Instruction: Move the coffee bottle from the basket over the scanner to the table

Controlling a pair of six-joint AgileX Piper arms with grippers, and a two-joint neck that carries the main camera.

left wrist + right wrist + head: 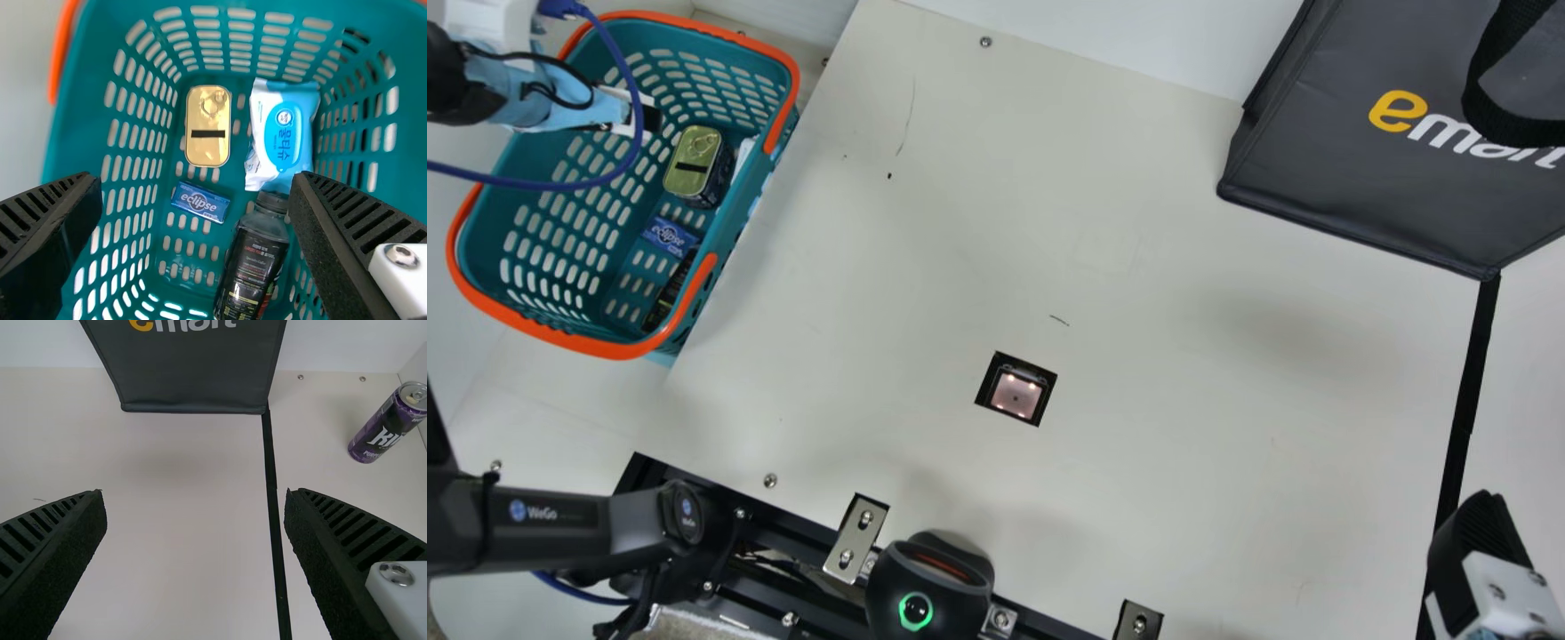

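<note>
Hanging at the basket [738, 213], L gripper [647, 120] is released, fingers [50, 233] parted wide. Coffee bottle [253, 263] is in the basket, lying on its side on the floor of it: L wrist view gives cap, neck & dark label; main view gives just a dark bit past the near rim. Cap end sits right by a white-and-blue tissue pack [283, 137], nearly all visible in L wrist view but a pale sliver behind the basket wall in main. Gold-lidded tin [208, 127] & small blue box [200, 201] are in there too; main also catches the tin's dark side.

R gripper [1479, 533] is at main view's lower R corner, above the table [1138, 249], one finger in sight there; R wrist view has both, well apart, also released. Same view adds a purple can [385, 427], upright, past the black strip [272, 473] from the dk grey bag [193, 370].

Main view adds scanner window [1016, 394], lit, set in the table, plus black device w/ green ring [929, 578] at the table edge.
</note>
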